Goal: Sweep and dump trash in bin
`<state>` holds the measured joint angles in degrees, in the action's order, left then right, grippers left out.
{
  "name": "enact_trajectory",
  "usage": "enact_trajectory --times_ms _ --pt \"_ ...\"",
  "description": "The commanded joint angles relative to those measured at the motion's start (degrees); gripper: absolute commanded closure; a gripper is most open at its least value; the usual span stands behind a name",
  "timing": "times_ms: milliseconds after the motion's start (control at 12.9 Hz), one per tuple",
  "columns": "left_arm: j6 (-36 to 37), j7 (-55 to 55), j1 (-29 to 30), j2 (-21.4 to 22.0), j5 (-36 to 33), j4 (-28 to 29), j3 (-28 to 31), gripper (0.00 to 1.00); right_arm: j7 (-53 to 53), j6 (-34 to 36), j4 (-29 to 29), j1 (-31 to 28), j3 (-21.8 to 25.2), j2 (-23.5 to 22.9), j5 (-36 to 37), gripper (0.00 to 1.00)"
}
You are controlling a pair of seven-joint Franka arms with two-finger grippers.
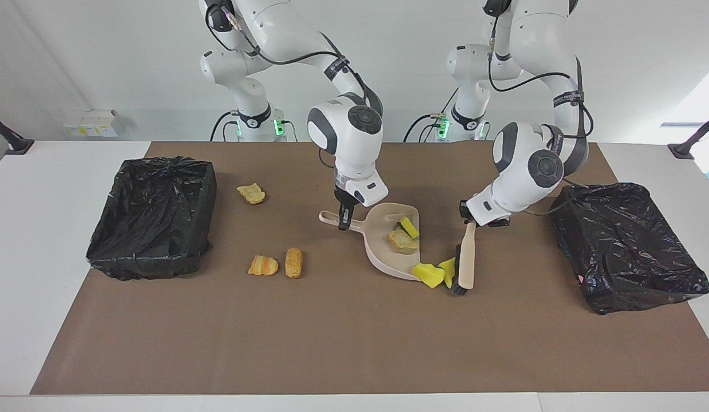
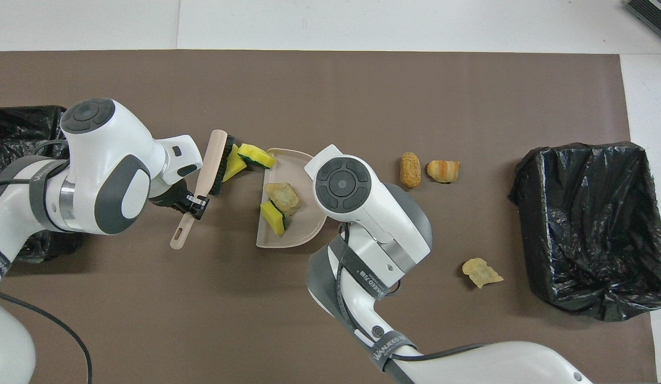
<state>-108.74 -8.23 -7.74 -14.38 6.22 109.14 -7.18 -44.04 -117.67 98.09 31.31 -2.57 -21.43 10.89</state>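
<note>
Well toward the right arm's end of the table from the dustpan sits a black bag-lined bin (image 1: 148, 263), open-topped, one likely place to dump. Between it and the dustpan three scraps lie unswept on the brown table (image 1: 354, 343): a beige crinkly crisp (image 1: 251, 193) nearer the robots than the dustpan's handle, and two orange-brown bread-like lumps (image 1: 263, 265) (image 1: 294, 262) side by side, farther from the robots than that handle. The right tool (image 1: 344, 223) is clamped shut on the handle of the flat beige plastic dustpan (image 1: 380, 229), apparently to pin it so it cannot slide under the brush. The pan's long axis runs roughly along the table, handle pointing toward the right arm's end and open mouth toward the left arm's end. Inside it lie a beige chunk (image 1: 402, 241) and a yellow sponge piece with a green layer (image 1: 410, 227). Two more yellow-and-green sponge pieces (image 1: 427, 274) (image 1: 447, 265) sit at the pan's mouth, at the corner farther from the robots, one touching the lip. Just beside them is the beige black-bristled hand brush (image 1: 466, 263), its bristles facing the dustpan and against the outer sponge. Its long axis runs toward and away from the robots, handle end raised toward the robots. The left tool (image 1: 471, 216) is closed tight on that handle. Toward the left arm's end from the dustpan stands a second black-lined bin (image 1: 617, 297).
</note>
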Motion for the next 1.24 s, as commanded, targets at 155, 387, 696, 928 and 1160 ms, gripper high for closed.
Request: enact_trajectory --times_ms 155,387,696,928,1160 --pt "4.41 6.21 -5.35 4.61 5.11 3.01 0.06 1.00 2.03 -2.20 0.44 -0.73 -0.41 -0.19 0.89 1.00" --pt "8.44 6.39 -5.97 8.65 9.93 3.10 0.06 1.00 2.73 -8.70 0.79 -0.73 -0.50 -2.56 -1.30 1.00" --pt "9.33 11.83 -4.66 10.86 15.22 2.84 0.85 1.00 0.45 -11.35 0.96 -2.22 -0.59 -3.18 -2.54 1.00" --pt "10.56 16.14 -1.76 10.68 16.01 2.57 0.76 1.00 0.53 -11.35 0.96 -2.13 -0.59 -3.18 -2.63 1.00" --pt "11.00 19.39 -1.05 11.12 18.74 0.91 1.29 1.00 0.45 -11.35 0.96 -2.22 -0.59 -3.18 -2.63 1.00"
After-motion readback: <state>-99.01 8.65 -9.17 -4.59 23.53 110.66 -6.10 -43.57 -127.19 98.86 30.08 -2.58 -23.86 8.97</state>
